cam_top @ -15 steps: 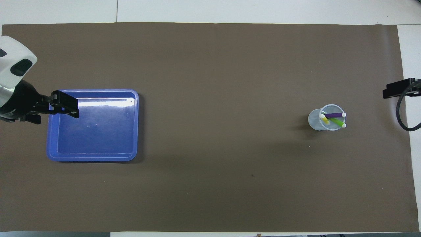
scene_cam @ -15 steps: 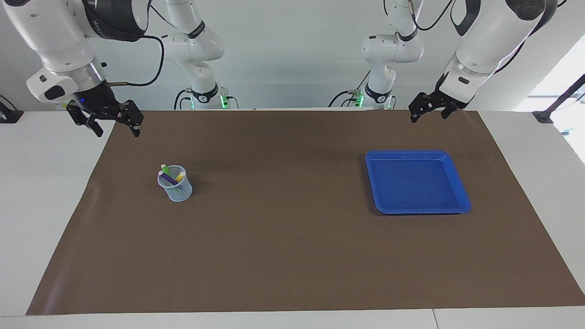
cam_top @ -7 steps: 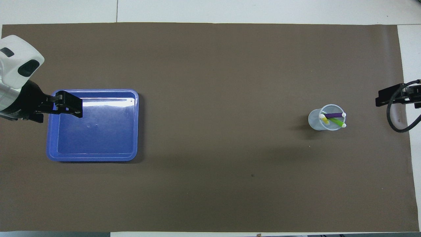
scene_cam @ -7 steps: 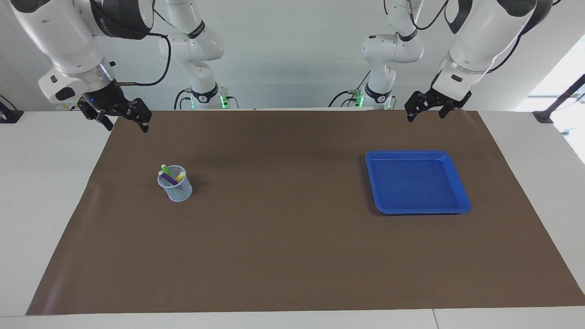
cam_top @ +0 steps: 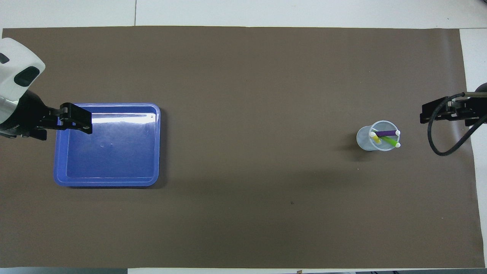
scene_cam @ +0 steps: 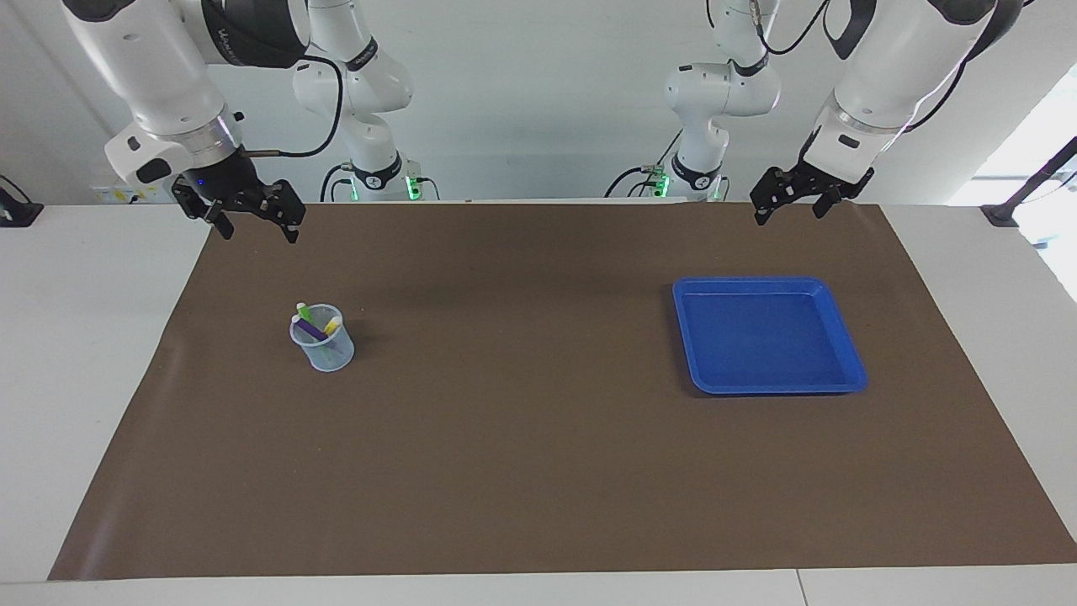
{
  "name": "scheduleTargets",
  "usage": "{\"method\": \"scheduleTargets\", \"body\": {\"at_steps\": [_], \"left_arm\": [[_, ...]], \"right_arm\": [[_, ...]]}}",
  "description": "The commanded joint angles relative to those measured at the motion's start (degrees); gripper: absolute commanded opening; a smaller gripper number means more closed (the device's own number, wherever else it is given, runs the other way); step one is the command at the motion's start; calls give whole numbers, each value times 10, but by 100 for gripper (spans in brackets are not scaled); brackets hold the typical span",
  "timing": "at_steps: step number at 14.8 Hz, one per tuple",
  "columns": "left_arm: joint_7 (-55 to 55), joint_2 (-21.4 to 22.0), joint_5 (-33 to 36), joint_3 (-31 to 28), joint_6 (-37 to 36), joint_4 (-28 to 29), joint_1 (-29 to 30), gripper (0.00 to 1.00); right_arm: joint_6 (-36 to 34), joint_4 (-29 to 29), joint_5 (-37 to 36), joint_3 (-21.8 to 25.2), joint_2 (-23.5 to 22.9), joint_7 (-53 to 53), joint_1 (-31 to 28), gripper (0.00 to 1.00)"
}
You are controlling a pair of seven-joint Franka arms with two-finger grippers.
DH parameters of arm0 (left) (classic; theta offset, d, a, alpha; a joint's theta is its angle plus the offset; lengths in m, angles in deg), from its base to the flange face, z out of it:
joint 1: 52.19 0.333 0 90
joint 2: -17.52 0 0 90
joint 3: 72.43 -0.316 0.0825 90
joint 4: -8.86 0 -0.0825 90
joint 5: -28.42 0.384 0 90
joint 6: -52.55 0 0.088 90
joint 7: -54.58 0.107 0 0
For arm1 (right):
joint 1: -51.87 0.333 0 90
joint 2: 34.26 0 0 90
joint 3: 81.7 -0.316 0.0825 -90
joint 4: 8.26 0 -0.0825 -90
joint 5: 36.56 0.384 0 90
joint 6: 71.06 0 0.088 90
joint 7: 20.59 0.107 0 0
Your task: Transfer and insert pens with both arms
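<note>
Three pens stand together in a clear cup [scene_cam: 322, 343] [cam_top: 366, 139] on the brown mat, toward the right arm's end: the purple pen [cam_top: 386, 133], the green pen [cam_top: 389, 141] and the yellow pen [cam_top: 376, 139]. My right gripper [scene_cam: 257, 229] [cam_top: 449, 112] hangs open and empty in the air over the mat's right end, apart from the cup. My left gripper [scene_cam: 788, 216] [cam_top: 66, 131] also hangs open and empty, raised over the mat's left end, above the blue tray's [scene_cam: 767, 282] [cam_top: 106, 183] corner.
The blue tray lies toward the left arm's end with nothing in it. The brown mat [scene_cam: 522, 471] covers most of the white table [scene_cam: 76, 337]. A black clamp [scene_cam: 1001, 215] sits at the table's corner.
My right gripper has swung in over the mat, closer to the cup. My left gripper has hardly shifted. Cup, pens and tray are where they were.
</note>
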Motion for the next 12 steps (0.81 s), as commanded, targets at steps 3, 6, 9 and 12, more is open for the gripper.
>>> {"method": "scheduleTargets", "body": {"at_steps": [3,6,9,12], "left_arm": [[-1,9,7,-2,10,11,-7,100],[-4,10,7,-2,11,11,-11,100],[-5,17,7,-3,21,26,-9,100],[-6,17,7,-2,21,27,-11,100]], "right_arm": [[1,-9,0,-9,11,7,-3,100],[-4,-7,0,-12,11,7,-3,100],[-5,-3,0,-12,10,7,-3,100],[-8,-3,-1,-12,10,6,-3,100]]}}
